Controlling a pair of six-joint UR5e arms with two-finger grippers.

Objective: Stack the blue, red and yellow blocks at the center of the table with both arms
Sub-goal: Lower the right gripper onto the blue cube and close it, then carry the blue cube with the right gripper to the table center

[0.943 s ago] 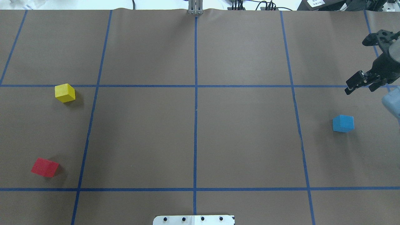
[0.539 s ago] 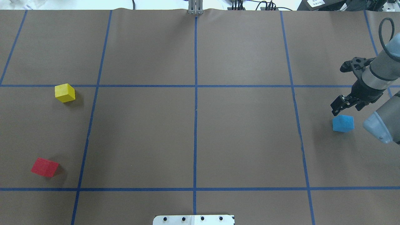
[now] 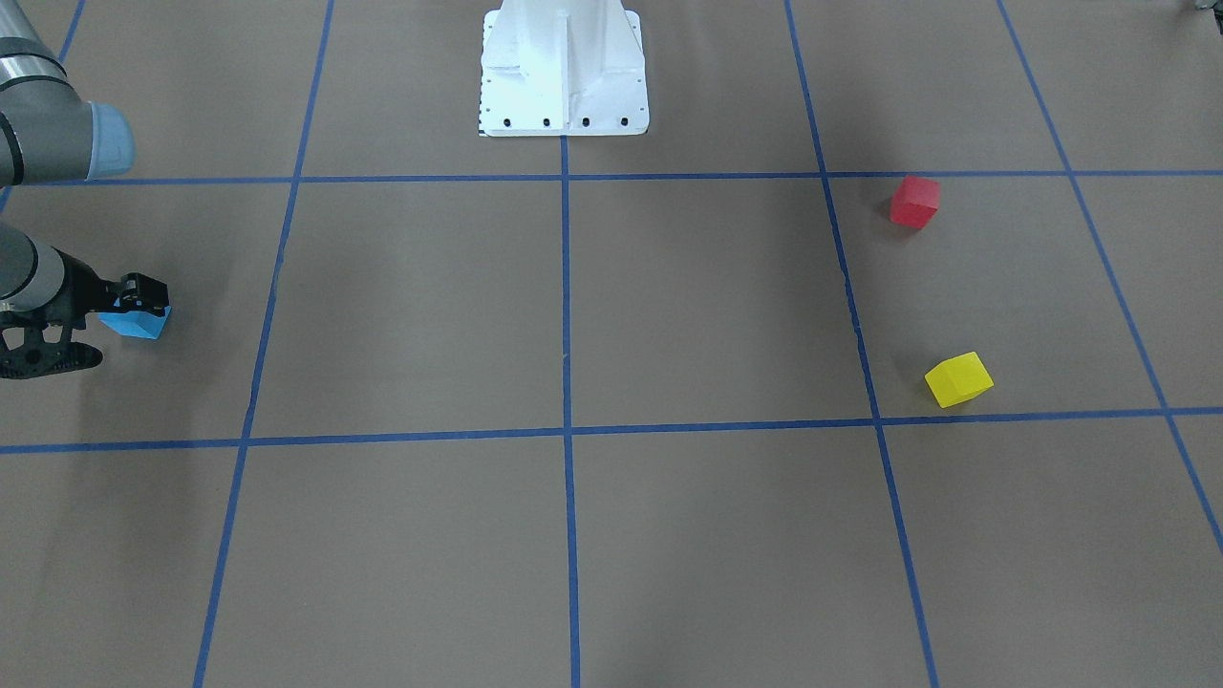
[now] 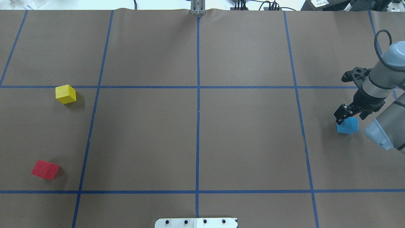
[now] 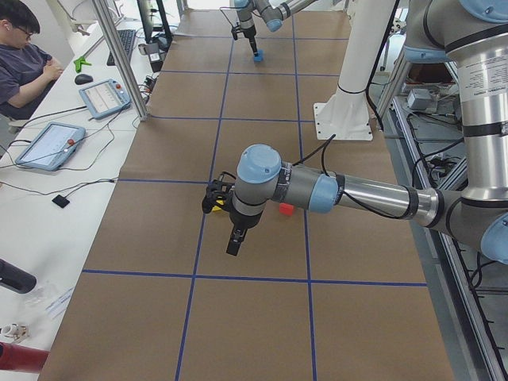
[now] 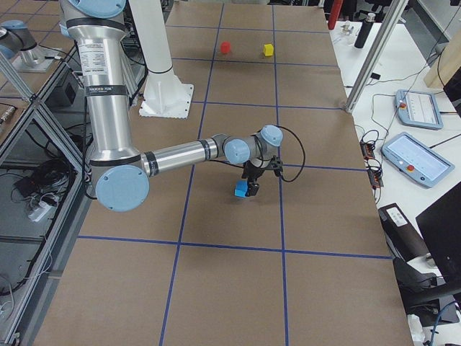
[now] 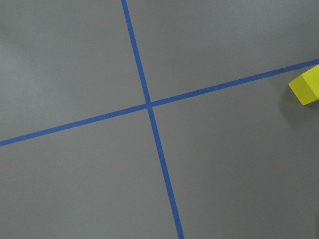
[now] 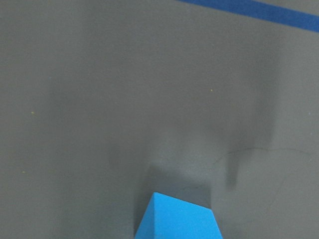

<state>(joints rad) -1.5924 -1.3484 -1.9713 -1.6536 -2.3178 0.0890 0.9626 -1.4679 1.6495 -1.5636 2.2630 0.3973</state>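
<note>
The blue block [image 4: 347, 126] lies at the table's right side. My right gripper [image 4: 351, 114] is open and hovers right over it, one finger on either side; it also shows in the front view [image 3: 96, 323] over the blue block [image 3: 141, 323]. The right wrist view has the blue block [image 8: 178, 218] at its bottom edge. The yellow block [image 4: 65, 94] and the red block [image 4: 45, 169] lie apart at the left. My left gripper [image 5: 233, 240] shows only in the exterior left view, near the yellow block [image 7: 305, 84]; I cannot tell whether it is open or shut.
Blue tape lines divide the brown table into squares. The white robot base [image 3: 564, 67] stands at the near edge middle. A metal post [image 4: 197, 8] stands at the far edge. An operator [image 5: 24, 55] sits at a side bench with tablets.
My right gripper has come in from the far right edge, moving left and toward the robot, and now hangs over the blue block. The blocks have not moved.
</note>
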